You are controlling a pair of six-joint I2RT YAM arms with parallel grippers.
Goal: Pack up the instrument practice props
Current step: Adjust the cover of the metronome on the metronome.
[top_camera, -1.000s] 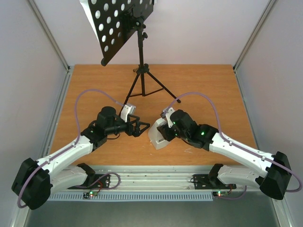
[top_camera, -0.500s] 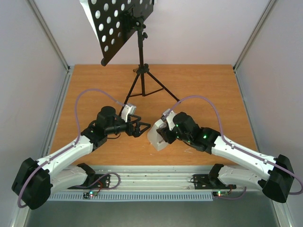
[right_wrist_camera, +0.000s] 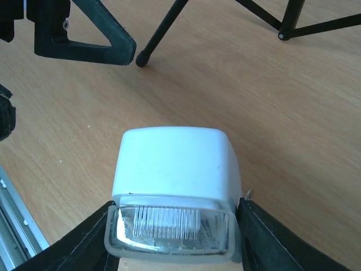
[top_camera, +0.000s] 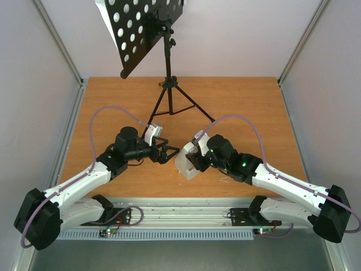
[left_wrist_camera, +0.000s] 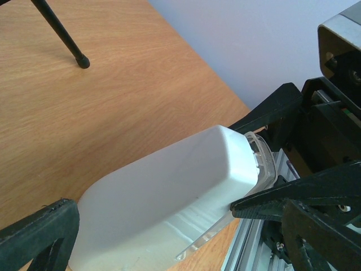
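Overhead view: a small white pyramid-shaped plastic metronome [top_camera: 185, 165] is held tilted above the front part of the orange-brown wooden table [top_camera: 254, 101], between my two arms. The right gripper [top_camera: 194, 160] is part-closed on it. The left gripper [top_camera: 169, 151] is spread fully wide and holds nothing, its tips just beside the metronome's far-left corner. A tall black tripod music stand with a round-holed desk [top_camera: 167, 56] stands at the back centre. The white sheet of music [top_camera: 103, 12] shows only as a strip at the desk's left edge. A silver metal rail [top_camera: 186, 212] runs just in front of the table's front edge, and pale walls [top_camera: 34, 113] close both sides. The widest bare wood lies right of the tripod. The right wrist view adds what the overhead hides: both black fingers [right_wrist_camera: 79, 243] press the sides of the metronome's clear ribbed end, and a tripod foot sits just beside a left-arm finger. The left wrist view shows the metronome's smooth back and my spread fingers [left_wrist_camera: 293, 197] framing it; I cannot tell whether they touch it.
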